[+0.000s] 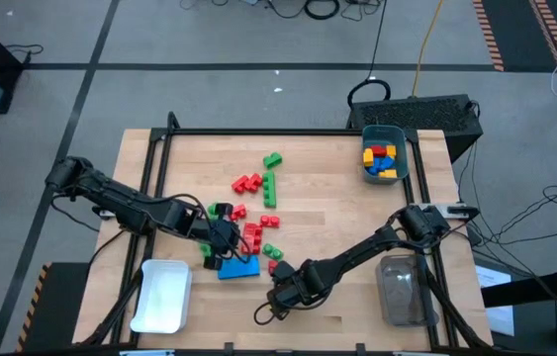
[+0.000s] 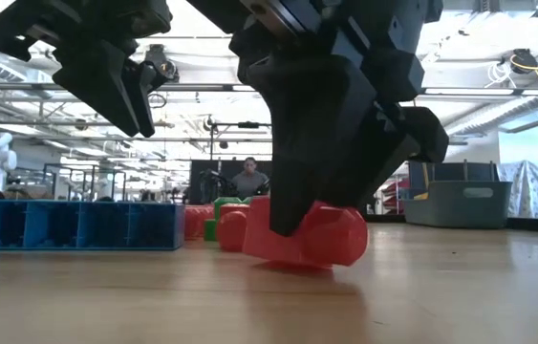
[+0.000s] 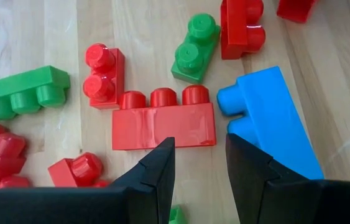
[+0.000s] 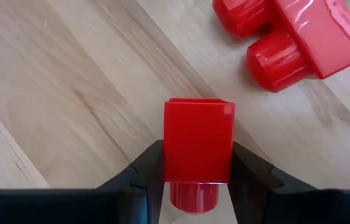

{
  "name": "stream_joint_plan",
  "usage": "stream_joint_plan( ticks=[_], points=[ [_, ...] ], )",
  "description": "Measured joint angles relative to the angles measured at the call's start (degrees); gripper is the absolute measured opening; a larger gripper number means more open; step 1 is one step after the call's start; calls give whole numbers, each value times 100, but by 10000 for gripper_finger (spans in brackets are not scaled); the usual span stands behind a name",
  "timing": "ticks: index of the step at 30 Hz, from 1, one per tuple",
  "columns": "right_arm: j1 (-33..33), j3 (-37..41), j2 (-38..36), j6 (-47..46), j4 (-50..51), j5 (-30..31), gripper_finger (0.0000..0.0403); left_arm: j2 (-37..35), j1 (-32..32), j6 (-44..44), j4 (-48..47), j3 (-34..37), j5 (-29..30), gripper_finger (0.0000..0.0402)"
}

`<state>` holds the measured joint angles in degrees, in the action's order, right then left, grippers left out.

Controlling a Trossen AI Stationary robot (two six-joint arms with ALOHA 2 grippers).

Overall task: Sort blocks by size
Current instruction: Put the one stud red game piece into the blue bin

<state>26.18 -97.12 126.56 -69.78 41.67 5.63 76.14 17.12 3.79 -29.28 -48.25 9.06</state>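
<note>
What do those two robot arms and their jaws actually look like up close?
Both arms are dark, slim and jointed, rising from the table's left and right sides. Thin black cables loop alongside the left arm and trail under the right arm. Each ends in two matte black, wedge-shaped jaws with flat inner faces.

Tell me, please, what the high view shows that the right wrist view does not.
Only the high view shows the teal plastic bin of yellow, blue and red bricks, the white plastic bin, the clear plastic bin and the left tool over the brick pile.

Only the right wrist view shows the right tool around a small red plastic brick.

Both show the wooden table.
</note>
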Motion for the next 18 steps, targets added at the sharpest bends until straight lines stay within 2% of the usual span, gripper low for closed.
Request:
stream_joint_plan(
  ticks=[9,18],
  points=[
    [-40,0,-291,171,430,27,129,0,0,0,-21,0,2,116],
    [-155,0,-898,206,1858,214,129,0,-7,-6,9,0,46,116]
  ],
)
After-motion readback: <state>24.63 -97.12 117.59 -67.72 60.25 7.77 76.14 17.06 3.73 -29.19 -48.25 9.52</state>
